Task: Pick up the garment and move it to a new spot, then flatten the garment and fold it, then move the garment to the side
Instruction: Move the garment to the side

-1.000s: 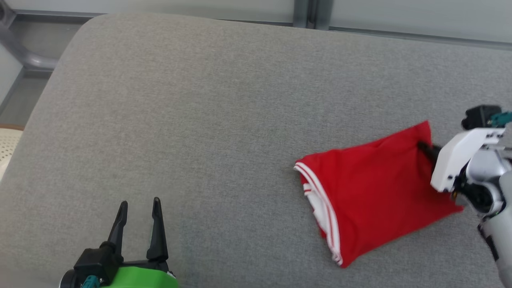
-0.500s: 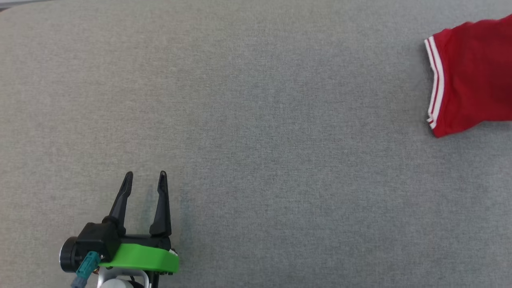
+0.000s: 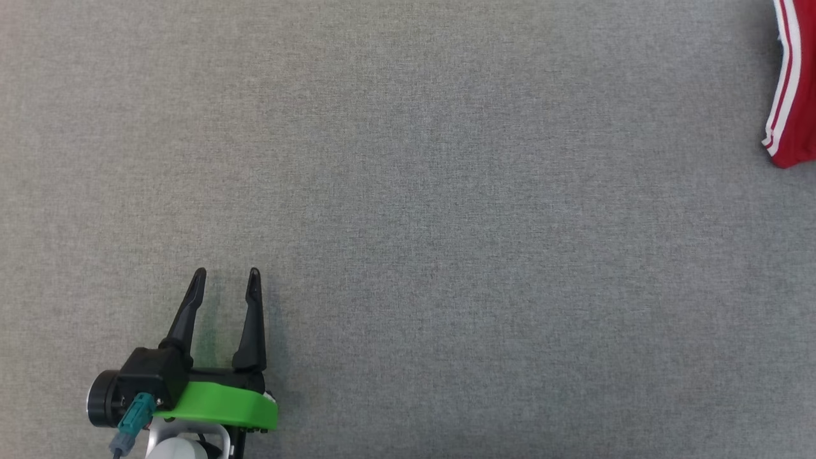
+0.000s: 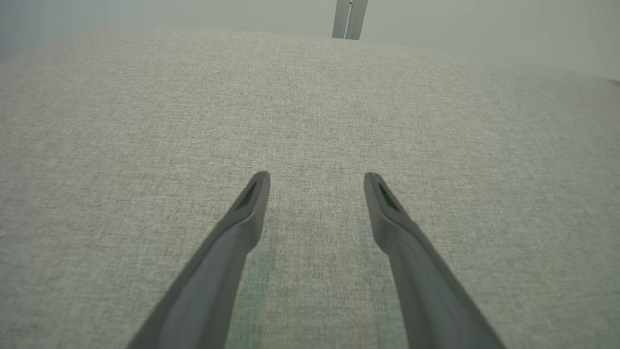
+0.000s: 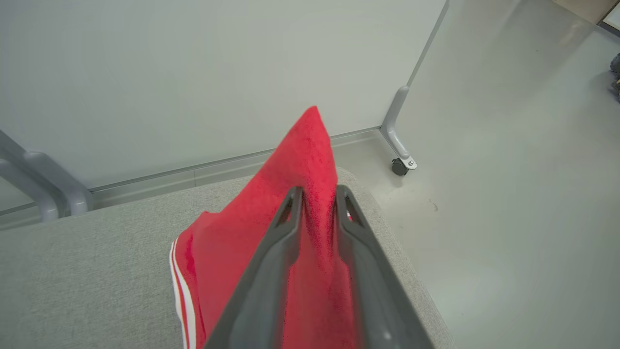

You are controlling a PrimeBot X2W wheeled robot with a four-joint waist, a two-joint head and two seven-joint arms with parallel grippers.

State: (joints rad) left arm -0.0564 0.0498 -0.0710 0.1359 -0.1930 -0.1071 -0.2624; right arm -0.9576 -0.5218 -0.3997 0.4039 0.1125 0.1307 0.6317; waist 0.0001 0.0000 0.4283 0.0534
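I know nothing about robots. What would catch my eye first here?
The red garment with white stripes stands out, pinched by the dark fingers of the right gripper near the corner of the grey cushion. Next comes the left gripper with its bright green collar, at the head view's lower left, fingers spread over the cushion.

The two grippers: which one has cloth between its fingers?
The right gripper: a fold of the red garment stands pinched between its fingers. The left gripper is open and empty over the grey cushion.
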